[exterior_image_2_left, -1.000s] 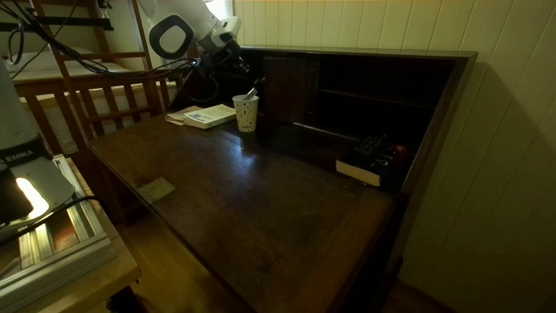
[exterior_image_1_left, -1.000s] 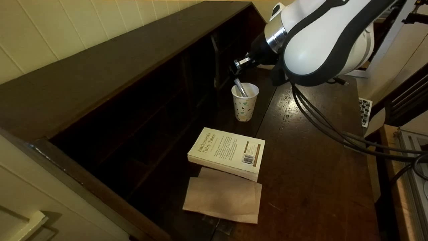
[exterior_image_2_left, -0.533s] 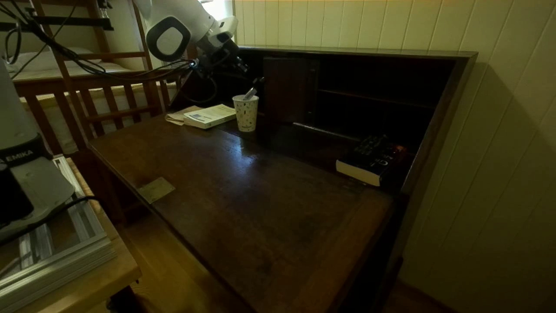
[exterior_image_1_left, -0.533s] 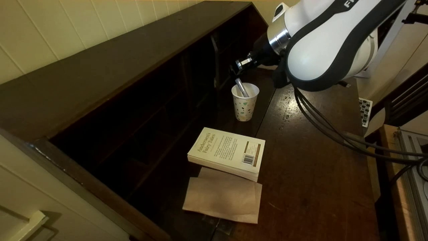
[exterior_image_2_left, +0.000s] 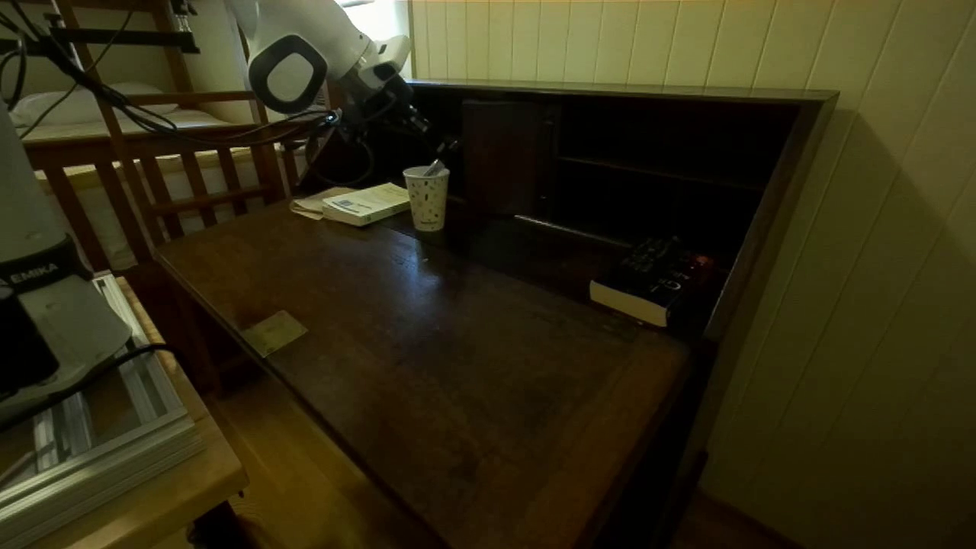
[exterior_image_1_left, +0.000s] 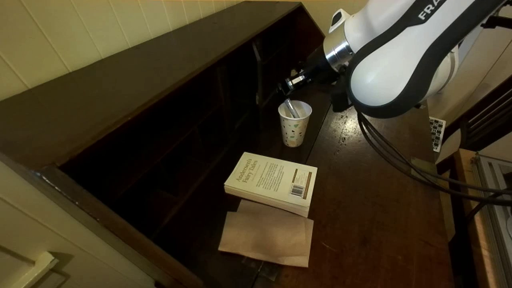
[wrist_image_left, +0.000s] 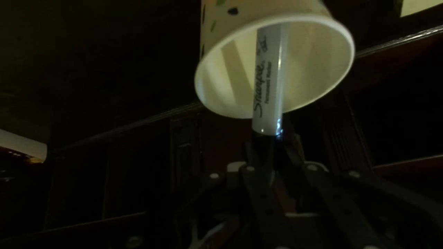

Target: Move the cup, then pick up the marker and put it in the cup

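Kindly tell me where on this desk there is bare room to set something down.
The widest free patch is the desktop between the metal plate and the dark book. Crowded: around the cup, where the gripper holds the marker, and at the pale book and brown paper.

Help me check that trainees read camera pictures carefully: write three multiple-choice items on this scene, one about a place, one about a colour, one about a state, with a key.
1. Where is the lower part of the marker?
A. Inside the cup
B. Under the cup
C. On the floor

2. What colour is the paper next to the pale book?
A. Blue
B. Red
C. Light brown

3. How is the cup placed on the desk?
A. On its side
B. Upright
C. Upside down

Key:
1 A: the wrist view shows the barrel passing inside the rim.
2 C: an exterior view shows its tan surface plainly.
3 B: both exterior views show the open rim on top, base down.
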